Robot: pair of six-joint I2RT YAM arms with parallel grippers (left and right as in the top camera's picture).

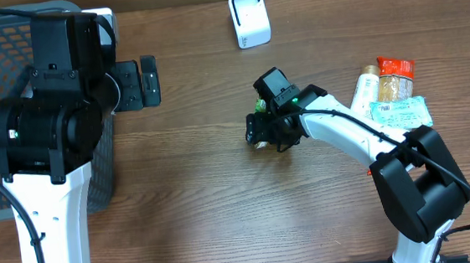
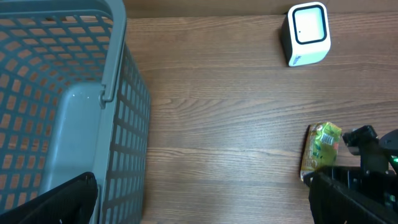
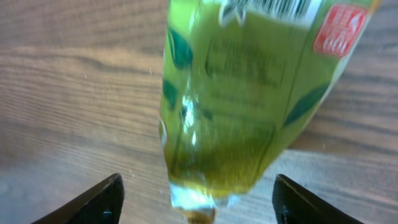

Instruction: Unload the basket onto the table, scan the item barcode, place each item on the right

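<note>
The scan does not look made yet. On the wooden surface [image 1: 207, 201], the waiting goods [image 1: 396, 94] lie heaped at the right edge. The white scanner [image 1: 249, 18] stands at the far side. The green packet [image 2: 320, 149] lies flat near the middle, well apart from the scanner.

The right gripper [image 3: 198, 193] is down over the packet with its fingers [image 3: 102, 199] spread, one on either side, and neither is seen to touch it. A barcode [image 3: 280, 7] shows at the packet's far end in the right wrist view. What seems left is to close on the packet, lift it and turn the barcode to the scanner's window. The left gripper [image 2: 202, 186] hangs near the basket's rim, fingers wide apart, holding nothing.

The one container is the grey mesh basket [image 2: 115, 62] at the left. The part of its floor that the left wrist view shows is bare. The overhead view hides much of it under the left arm.
</note>
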